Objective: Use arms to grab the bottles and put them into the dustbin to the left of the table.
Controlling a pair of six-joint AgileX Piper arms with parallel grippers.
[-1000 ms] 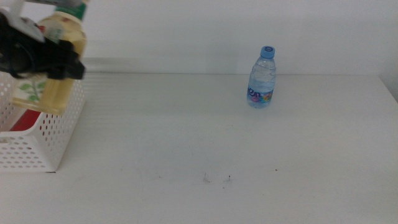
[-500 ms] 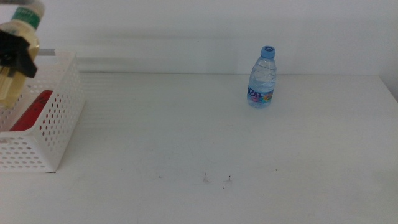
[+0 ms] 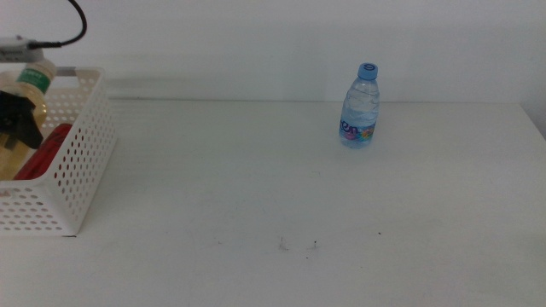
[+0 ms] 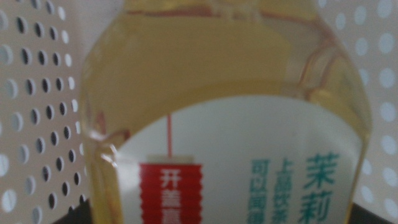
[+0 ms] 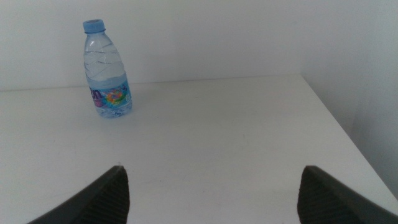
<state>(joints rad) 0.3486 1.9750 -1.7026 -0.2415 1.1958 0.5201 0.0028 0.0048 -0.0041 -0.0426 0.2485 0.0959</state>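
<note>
Hanging over the dustbin at the tabletop's left edge, the left gripper has its jaws closed on the yellow tea bottle, which leans with its cap up and its base already below the rim, just beside the red soda can lying inside. Release looks like the next move, and the perforated walls stand close around the bottle. Well apart, at the back, right of centre, the water bottle stands upright; the right gripper faces it with jaws wide and empty, nothing between them, so that arm is clearly nearer.
</note>
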